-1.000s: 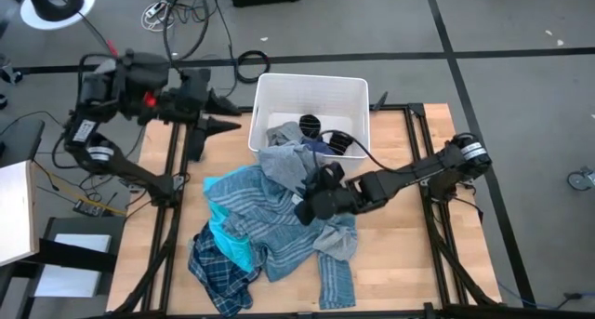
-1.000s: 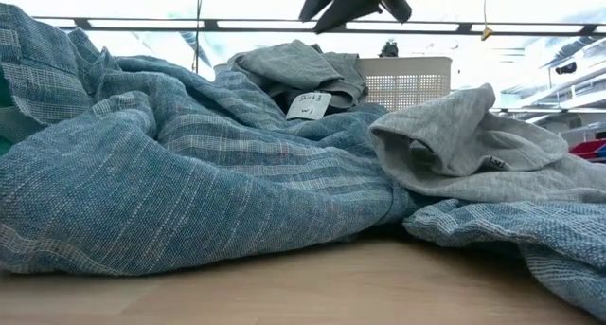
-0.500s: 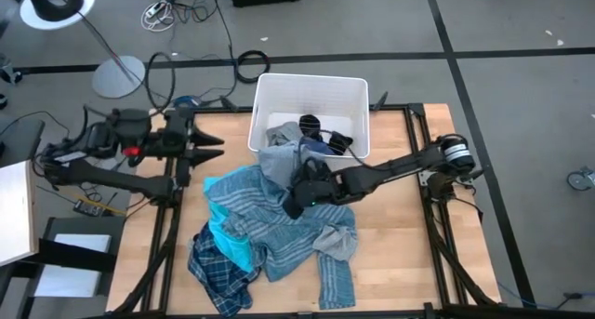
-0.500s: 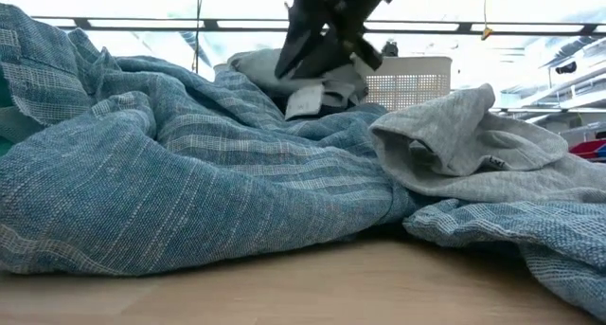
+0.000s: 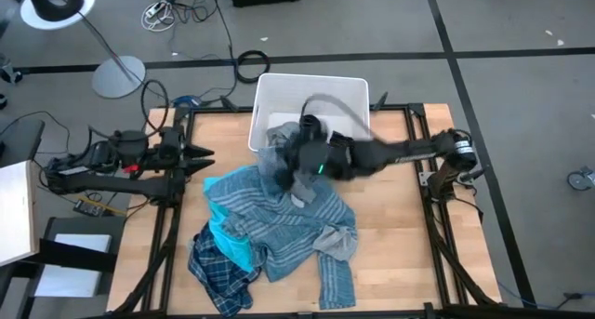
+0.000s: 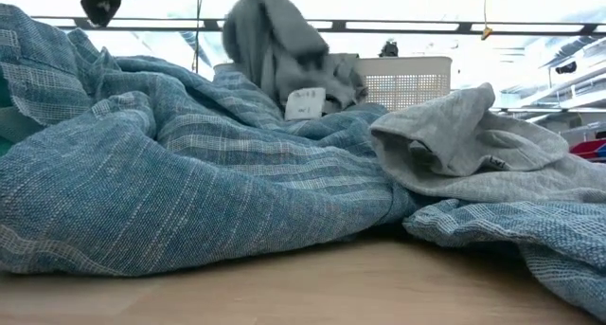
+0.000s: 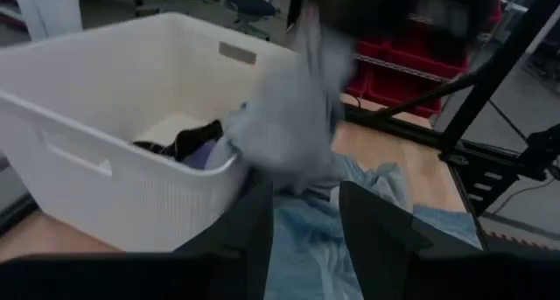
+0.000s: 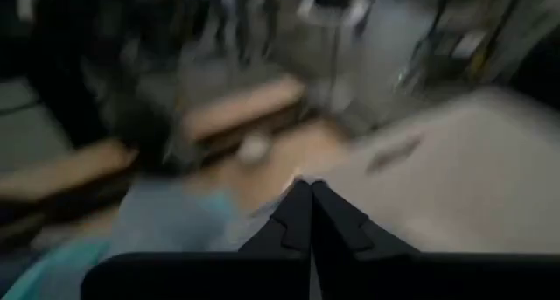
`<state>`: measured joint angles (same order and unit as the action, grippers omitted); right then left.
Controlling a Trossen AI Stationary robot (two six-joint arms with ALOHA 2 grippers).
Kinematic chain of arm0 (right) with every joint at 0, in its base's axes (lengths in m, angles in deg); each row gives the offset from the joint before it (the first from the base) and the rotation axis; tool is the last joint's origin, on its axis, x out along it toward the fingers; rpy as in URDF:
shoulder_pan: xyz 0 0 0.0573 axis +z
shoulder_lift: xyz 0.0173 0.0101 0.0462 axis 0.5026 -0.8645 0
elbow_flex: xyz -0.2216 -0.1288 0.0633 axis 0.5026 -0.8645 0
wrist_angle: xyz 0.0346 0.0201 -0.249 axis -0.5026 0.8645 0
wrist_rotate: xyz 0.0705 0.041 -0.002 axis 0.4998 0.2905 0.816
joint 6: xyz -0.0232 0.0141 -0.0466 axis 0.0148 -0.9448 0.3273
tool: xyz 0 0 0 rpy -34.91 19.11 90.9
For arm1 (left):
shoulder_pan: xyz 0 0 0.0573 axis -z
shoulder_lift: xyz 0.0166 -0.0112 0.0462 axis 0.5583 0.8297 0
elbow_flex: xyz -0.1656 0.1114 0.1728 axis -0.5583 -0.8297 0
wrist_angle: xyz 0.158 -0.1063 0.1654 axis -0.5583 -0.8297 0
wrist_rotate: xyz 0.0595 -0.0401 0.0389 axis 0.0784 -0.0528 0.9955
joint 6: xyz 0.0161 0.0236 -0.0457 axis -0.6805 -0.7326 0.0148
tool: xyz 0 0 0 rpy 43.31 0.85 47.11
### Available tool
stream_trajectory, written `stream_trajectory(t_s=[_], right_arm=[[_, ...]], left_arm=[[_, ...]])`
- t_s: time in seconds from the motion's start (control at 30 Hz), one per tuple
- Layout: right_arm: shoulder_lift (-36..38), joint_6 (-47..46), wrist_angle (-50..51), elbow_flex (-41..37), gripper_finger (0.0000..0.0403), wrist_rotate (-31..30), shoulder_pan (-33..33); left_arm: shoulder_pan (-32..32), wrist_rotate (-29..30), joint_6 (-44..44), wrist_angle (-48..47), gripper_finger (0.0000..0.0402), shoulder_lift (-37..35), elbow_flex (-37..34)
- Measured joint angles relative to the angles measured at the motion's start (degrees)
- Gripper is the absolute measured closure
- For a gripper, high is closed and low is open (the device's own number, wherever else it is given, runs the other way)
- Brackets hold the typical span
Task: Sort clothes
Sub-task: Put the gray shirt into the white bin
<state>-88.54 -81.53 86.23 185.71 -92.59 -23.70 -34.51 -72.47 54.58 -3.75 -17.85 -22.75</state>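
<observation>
The clothes lie heaped on the wooden table. A blue-grey striped shirt (image 5: 270, 217) is spread in the middle, with a turquoise piece (image 5: 228, 240) and a navy plaid shirt (image 5: 218, 272) at its near left. A grey top (image 7: 293, 116) is drawn up in a bunch by the near rim of the white bin (image 5: 311, 79). My right gripper (image 5: 290, 166) is shut on this grey top (image 6: 275, 50). My left gripper (image 7: 306, 230) stands open at the table's left (image 5: 206, 159), pointing toward the bin with nothing between its fingers. Black striped socks (image 7: 188, 143) lie in the bin. My right gripper holds the grey top by a gathered bunch at its upper end (image 7: 308, 38), coming mostly from the side. Blur hides whether it has one layer or several. The cloth hangs below the fingers. Its lower part with the white label (image 6: 305, 102) rests on the striped shirt beside the bin.
A second grey piece (image 6: 464, 135) lies on the striped shirt's right part. The bin (image 7: 114, 186) stands at the table's far edge. Bare wood shows at the table's right (image 5: 400, 235) and near left (image 5: 167, 245). Red crates and a dark frame stand beyond the table.
My right gripper has gone from the middle of the heap toward the far edge and the bin, has shut, and has drawn the grey top's upper part up while its lower part stays on the heap. My left arm has swung toward the near edge and come down at the table's left.
</observation>
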Motion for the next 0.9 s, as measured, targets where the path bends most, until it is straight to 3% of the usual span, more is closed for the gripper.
stream_trajectory(t_s=[0.2, 0.37, 0.5, 0.67, 0.9], right_arm=[[0.35, 14.40, 0.23, 12.29, 0.0401, -2.94, -7.12], [0.36, 17.88, 3.53, 16.91, 0.0402, -5.70, -14.14], [0.36, 12.42, 7.55, 18.15, 0.0402, -4.28, -18.39], [0.29, 2.03, 15.64, 18.15, 0.0390, 6.18, -20.38], [0.37, -10.38, 28.22, 18.10, 0.0328, 16.00, -20.23]], left_arm=[[0.00, 0.02, 1.85, 1.04, 0.0265, -0.50, -2.74], [0.00, 0.03, 2.44, 2.26, 0.0265, -0.59, -3.28], [0.00, 0.04, 3.14, 2.19, 0.0265, -0.59, -3.28], [0.00, 0.02, 3.53, 1.78, 0.0265, -0.59, -3.28], [0.00, 0.04, 3.32, 1.13, 0.0265, -0.59, -3.28]])
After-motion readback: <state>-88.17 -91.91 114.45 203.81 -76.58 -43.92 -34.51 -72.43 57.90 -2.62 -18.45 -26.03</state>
